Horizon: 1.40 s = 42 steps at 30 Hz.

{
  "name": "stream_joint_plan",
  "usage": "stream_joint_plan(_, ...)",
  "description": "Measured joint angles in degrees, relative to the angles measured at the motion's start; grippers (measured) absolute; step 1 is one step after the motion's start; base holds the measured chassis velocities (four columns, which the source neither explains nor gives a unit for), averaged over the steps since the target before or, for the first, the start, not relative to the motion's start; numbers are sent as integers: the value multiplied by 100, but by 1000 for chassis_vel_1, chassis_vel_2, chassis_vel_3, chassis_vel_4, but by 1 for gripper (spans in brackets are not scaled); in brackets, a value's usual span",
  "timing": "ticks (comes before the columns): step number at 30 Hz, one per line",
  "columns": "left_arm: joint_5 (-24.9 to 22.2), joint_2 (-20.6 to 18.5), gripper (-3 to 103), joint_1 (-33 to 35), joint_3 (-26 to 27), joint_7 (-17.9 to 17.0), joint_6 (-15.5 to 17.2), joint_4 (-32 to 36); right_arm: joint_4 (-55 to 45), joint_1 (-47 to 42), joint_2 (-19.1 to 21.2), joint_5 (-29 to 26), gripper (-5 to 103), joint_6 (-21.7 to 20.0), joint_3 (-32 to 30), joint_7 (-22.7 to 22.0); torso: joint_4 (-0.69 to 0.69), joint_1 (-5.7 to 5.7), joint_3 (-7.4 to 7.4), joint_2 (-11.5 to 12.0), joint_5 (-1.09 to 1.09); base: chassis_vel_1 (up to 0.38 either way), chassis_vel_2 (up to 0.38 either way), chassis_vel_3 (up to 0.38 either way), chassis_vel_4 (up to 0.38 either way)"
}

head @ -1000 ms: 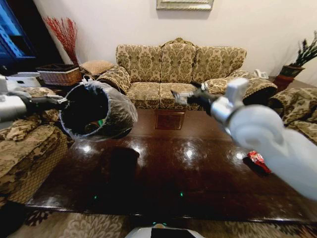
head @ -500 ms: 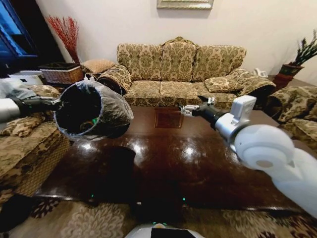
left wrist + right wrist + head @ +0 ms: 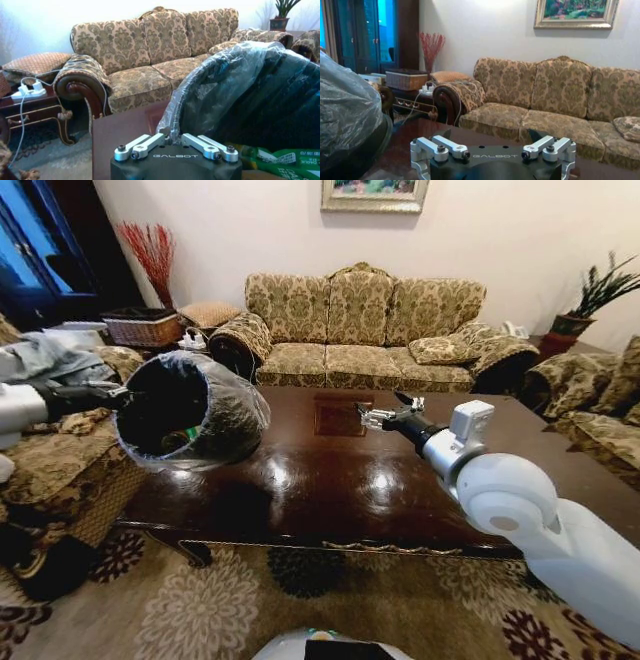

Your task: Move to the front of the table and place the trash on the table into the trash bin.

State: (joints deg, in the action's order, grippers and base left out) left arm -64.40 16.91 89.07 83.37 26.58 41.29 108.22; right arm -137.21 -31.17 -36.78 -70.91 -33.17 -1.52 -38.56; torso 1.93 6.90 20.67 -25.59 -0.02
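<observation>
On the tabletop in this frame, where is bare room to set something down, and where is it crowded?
The glossy dark-brown wooden table looks bare from its front edge to the square inlay. The left end is crowded: the left tool holds the tilted black bag-lined trash bin over it. The right tool, open, hangs above the middle-right.

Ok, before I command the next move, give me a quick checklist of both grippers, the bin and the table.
1. Left gripper grip: ok, shut on the rim of the trash bin, which is held up off the table.
2. Bin attitude: not ok, tipped on its side with its mouth open sideways.
3. Bin contents: ok, the green packet lies inside.
4. Right gripper: ok, open and empty above the table.
5. Trash left on the table: cannot tell, the right arm hides part of the top.
</observation>
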Motion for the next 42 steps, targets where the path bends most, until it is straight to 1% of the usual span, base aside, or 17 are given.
stream_joint_plan(4, 5, 20, 0, -3, 28, 22, -7, -6, -7, -66, -8, 101, 100, 34, 0, 39, 3, -4, -3, 0, 6, -52, -52, 34, 58)
stream_joint_plan(8, 5, 71, 0, -3, 36, 25, -7, 72, -29, -132, -3, 118, 100, 54, -51, 43, 6, -8, -6, -1, -4, -28, -191, 22, 183)
stream_joint_plan(10, 6, 105, 0, -4, 42, 22, -6, 137, -41, -194, 16, 118, 100, 57, -124, 45, 7, -8, -6, -1, -2, -29, -286, 90, 297)
stream_joint_plan(17, 16, 238, 0, 4, 53, 16, 18, 344, -29, -282, 18, 128, 100, 103, -177, 54, 3, -11, -7, -3, 9, -136, -329, 157, 324)
stream_joint_plan(18, 25, 292, 0, 17, 60, 13, 29, 409, 21, -324, 5, 177, 100, 152, -171, 101, 2, -11, -7, -3, 0, -242, -355, 209, 344)
stream_joint_plan(26, 44, 393, 0, 45, 94, -2, 66, 551, 258, -452, -65, 390, 100, 230, -134, 265, 5, -9, -6, -3, 1, -305, -336, 298, 323)
stream_joint_plan(28, 44, 406, 0, 50, 98, -3, 73, 584, 318, -488, -81, 448, 100, 241, -129, 271, 5, -8, -5, -3, 6, -365, -333, 385, 343)
stream_joint_plan(30, 44, 426, 0, 50, 100, -11, 75, 610, 365, -504, -97, 511, 100, 262, -101, 274, 4, -7, -5, -3, -1, -383, -353, 365, 351)
stream_joint_plan(32, 44, 463, 0, 50, 99, -20, 80, 655, 460, -513, -132, 612, 100, 316, -31, 275, 3, -7, -5, -3, -2, -384, -335, 365, 340)
stream_joint_plan(33, 45, 497, 0, 50, 98, -52, 81, 706, 666, -508, -199, 679, 100, 323, 45, 269, 1, -6, -5, -3, 8, -344, -335, 307, 298)
stream_joint_plan(35, 43, 527, 0, 48, 87, -77, 81, 750, 938, -467, -279, 715, 100, 326, 183, 224, 1, -7, -5, -3, 9, -299, -306, 307, 270)
stream_joint_plan(36, 39, 552, 0, 48, 69, -94, 81, 790, 1224, -384, -363, 713, 100, 360, 358, 139, -2, -7, -5, -3, -1, -243, -215, 255, 270)
stream_joint_plan(37, 36, 565, 0, 48, 60, -105, 82, 827, 1495, -298, -457, 666, 100, 413, 535, 73, 0, -7, -5, -3, 8, -243, -215, 128, 169)
stream_joint_plan(38, 36, 565, 0, 48, 60, -105, 82, 827, 1495, -298, -457, 666, 100, 413, 535, 73, 0, -7, -5, -3, 8, -243, -215, 128, 169)
stream_joint_plan(39, 31, 572, 0, 47, 53, -116, 83, 863, 1762, -193, -562, 598, 100, 478, 716, 37, -2, -7, -4, -2, 14, -109, -185, 128, 54)
stream_joint_plan(41, 25, 573, 0, 43, 45, -124, 83, 890, 1984, -86, -663, 554, 100, 533, 846, 35, -2, -7, -4, -2, 14, -28, -93, 65, 54)
stream_joint_plan(42, 15, 573, 0, 34, 36, -132, 83, 920, 2299, 85, -801, 520, 100, 583, 987, 97, -1, -8, -5, -3, 5, 0, 0, 0, 0)
